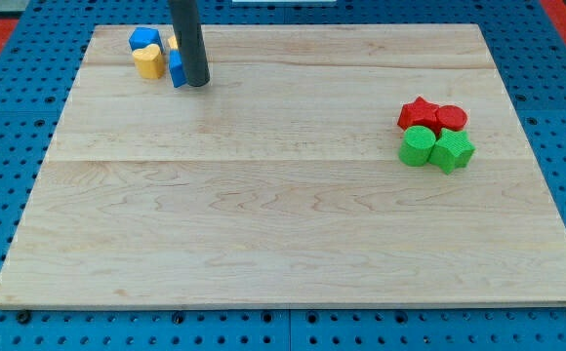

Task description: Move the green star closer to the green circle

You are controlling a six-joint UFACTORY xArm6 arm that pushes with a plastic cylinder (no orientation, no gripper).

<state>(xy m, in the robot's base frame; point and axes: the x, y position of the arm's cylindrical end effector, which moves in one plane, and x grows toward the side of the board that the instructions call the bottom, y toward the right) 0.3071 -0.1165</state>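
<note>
The green circle (418,145) sits at the view's right on the wooden board (283,224). The green star (453,151) lies right beside it, touching its right side. My tip (196,83) is far off at the view's top left, its rod standing against the right side of a blue block (177,66). The tip is a long way left of both green blocks.
A red star (419,113) and a red round block (451,119) sit just above the green pair, touching them. At top left are a blue block (144,39) and a yellow heart-like block (147,61); a second yellow block is mostly hidden behind the rod.
</note>
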